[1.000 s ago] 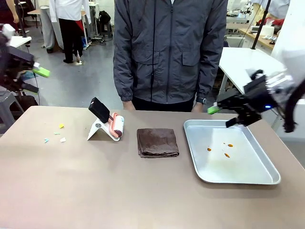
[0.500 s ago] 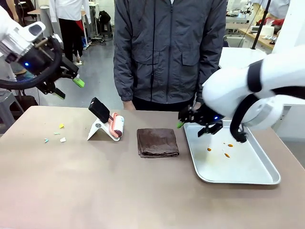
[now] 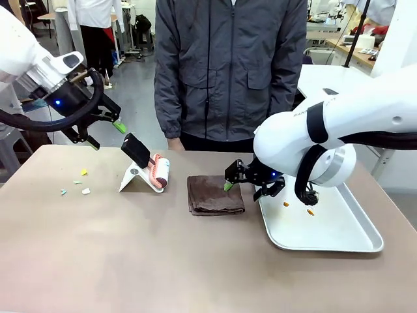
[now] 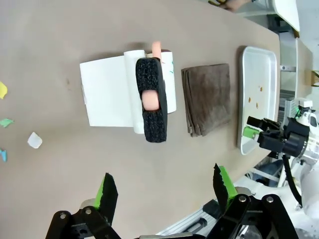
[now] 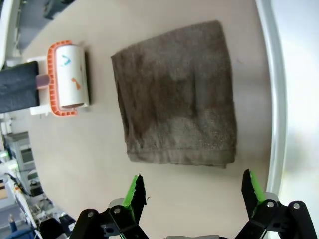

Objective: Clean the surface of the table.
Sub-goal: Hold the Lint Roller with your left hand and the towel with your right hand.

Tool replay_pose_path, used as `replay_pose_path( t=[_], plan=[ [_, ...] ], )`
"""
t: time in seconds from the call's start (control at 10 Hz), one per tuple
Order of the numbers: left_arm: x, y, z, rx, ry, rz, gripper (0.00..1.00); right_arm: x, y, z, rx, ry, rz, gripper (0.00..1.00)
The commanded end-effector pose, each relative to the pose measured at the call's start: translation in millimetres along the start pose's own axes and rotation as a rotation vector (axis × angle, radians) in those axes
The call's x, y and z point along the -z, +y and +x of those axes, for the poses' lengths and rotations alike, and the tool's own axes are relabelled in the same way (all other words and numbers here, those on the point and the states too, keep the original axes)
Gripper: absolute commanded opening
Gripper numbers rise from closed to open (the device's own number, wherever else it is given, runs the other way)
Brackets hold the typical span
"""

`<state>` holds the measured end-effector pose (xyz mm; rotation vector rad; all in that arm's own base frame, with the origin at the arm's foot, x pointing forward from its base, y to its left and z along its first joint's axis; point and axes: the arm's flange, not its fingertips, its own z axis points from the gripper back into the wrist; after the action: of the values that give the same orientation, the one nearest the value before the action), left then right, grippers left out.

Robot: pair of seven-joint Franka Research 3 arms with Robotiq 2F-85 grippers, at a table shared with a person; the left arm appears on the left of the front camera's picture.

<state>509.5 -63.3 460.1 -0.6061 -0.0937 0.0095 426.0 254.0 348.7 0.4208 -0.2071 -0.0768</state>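
Observation:
The brownish-tan table (image 3: 130,261) carries a folded brown cloth (image 3: 215,194) at its middle and a lint roller (image 3: 158,172) with a black handle on a white stand to the cloth's left. Small paper scraps (image 3: 83,172) lie at the far left. My left gripper (image 3: 106,134) hovers open above and left of the roller; in the left wrist view the roller's handle (image 4: 151,99) lies ahead of the open gripper (image 4: 164,188). My right gripper (image 3: 246,189) is open, low over the cloth's right edge. In the right wrist view the cloth (image 5: 177,94) lies just beyond the gripper (image 5: 193,191).
A shiny metal tray (image 3: 339,244) with a few orange crumbs (image 3: 285,204) sits at the right, its rim (image 5: 276,99) close beside my right gripper. A person in a grey jacket (image 3: 228,72) stands at the far edge. The near half of the table is bare.
My right arm has swung left from above the tray to the cloth's right edge. My left arm has come in from the far left toward the roller. Both grippers stayed open.

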Motion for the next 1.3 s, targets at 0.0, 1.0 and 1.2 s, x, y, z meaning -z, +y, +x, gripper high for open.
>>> replay_pose_path(
  t=[0.0,1.0,1.2],
  plan=[
    [0,-3,7,-0.012,-0.013,-0.004,1.00,-14,-4,9,0.017,0.011,0.041,1.00],
    [38,-3,42,-0.119,0.061,0.009,1.00,26,32,66,-0.083,0.155,-0.059,1.00],
    [45,-4,48,-0.137,0.084,0.037,1.00,45,41,82,-0.020,0.160,-0.157,1.00]
  ],
)
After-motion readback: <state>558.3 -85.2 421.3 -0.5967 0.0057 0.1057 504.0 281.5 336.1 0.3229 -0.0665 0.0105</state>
